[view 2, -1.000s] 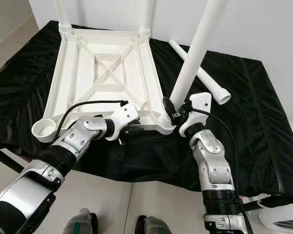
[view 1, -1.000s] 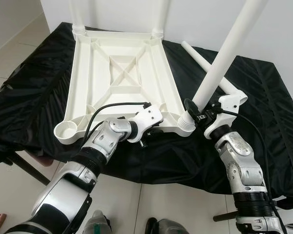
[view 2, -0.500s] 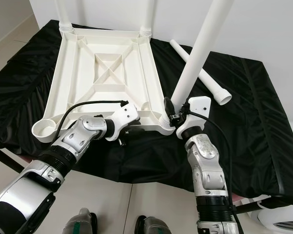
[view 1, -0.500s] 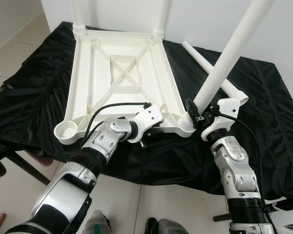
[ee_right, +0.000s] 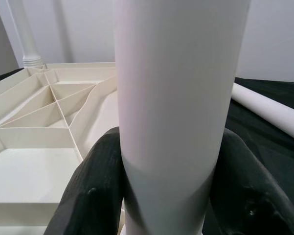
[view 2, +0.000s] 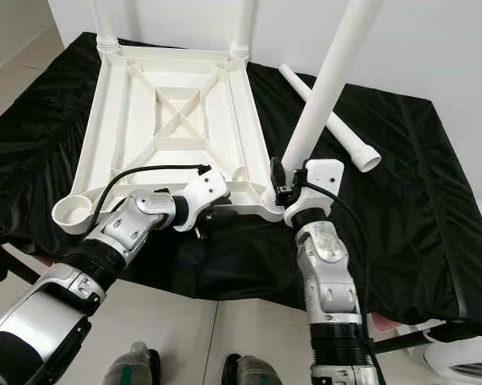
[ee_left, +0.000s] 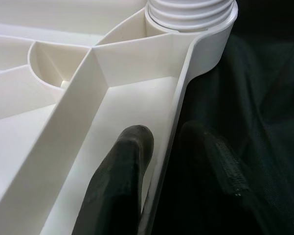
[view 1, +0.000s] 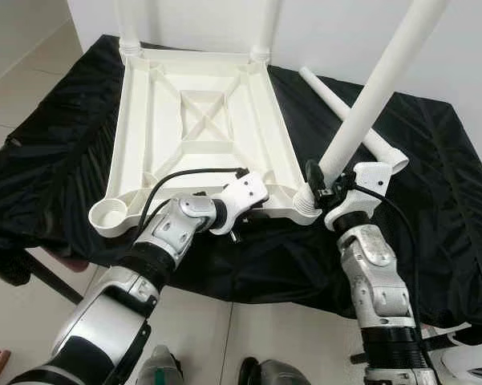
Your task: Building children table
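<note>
Left eye view shows a white plastic table (view 1: 200, 128) lying upside down on a black cloth (view 1: 433, 184) that covers the tabletop, its ribbed underside facing up. Two legs (view 1: 127, 24) stand in the far corner sockets. At the near right corner a third leg (view 1: 377, 88) stands in its socket, leaning up and to the right. The right hand (view 1: 325, 184) is pinching this leg low down, just above the socket; in the right wrist view its two black fingers (ee_right: 88, 196) press against either side of the white tube. The left hand (view 1: 245, 220) is at the near edge of the table, left of that corner. In the left wrist view its fingers (ee_left: 122, 181) straddle the thin rim, one inside the frame and one outside over the cloth, pinching the edge, with the ribbed base of the leg just beyond. The near left socket (view 1: 111, 215) is open. A fourth leg (view 1: 349, 112) lies loose on the cloth to the right of the table, behind the leaning one. Pale floor tiles (view 1: 16, 88) show on the left, and a white wall (view 1: 337, 32) stands behind the tabletop.
</note>
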Robot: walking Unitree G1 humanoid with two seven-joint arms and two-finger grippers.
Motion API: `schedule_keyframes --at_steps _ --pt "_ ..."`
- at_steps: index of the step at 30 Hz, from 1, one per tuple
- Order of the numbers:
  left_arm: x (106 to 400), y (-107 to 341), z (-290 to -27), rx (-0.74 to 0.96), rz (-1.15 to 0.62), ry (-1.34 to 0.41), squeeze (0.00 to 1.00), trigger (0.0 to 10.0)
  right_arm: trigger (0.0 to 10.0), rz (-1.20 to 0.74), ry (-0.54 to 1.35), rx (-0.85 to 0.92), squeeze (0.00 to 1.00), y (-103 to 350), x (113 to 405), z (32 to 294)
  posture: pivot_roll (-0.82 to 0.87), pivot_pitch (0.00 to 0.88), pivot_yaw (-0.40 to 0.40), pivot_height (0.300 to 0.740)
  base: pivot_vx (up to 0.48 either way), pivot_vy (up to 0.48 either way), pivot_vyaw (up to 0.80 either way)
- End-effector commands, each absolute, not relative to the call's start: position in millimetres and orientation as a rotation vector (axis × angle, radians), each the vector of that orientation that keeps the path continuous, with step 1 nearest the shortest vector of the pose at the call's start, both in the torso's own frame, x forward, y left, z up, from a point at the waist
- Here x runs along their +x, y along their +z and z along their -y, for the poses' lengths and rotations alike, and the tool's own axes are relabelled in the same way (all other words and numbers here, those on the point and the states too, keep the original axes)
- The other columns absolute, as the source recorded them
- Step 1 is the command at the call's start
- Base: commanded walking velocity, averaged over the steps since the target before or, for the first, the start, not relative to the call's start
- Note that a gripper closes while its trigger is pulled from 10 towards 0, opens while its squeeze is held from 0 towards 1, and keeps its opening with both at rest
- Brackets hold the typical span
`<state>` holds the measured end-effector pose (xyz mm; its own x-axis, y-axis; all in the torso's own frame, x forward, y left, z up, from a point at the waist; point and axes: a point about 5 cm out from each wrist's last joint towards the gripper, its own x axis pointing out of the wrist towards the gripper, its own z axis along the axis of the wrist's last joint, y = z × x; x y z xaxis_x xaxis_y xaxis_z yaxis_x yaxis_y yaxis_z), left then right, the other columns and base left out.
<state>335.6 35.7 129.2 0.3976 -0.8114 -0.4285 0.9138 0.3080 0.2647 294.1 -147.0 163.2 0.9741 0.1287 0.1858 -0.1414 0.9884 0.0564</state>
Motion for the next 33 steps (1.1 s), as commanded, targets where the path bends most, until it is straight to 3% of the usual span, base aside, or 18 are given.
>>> schedule_keyframes --at_steps 1,33 --pt "336 133 -32 0.543 -0.213 -1.157 0.0 10.0 10.0 0.091 0.127 0.069 0.0 144 293 142 0.03 0.077 -0.067 0.74 0.0 0.0 0.0" --pt "336 136 -33 0.55 -0.21 -1.165 0.0 10.0 10.0 0.138 -0.021 0.078 0.0 144 294 119 0.05 0.099 -0.063 0.74 0.0 0.0 0.0"
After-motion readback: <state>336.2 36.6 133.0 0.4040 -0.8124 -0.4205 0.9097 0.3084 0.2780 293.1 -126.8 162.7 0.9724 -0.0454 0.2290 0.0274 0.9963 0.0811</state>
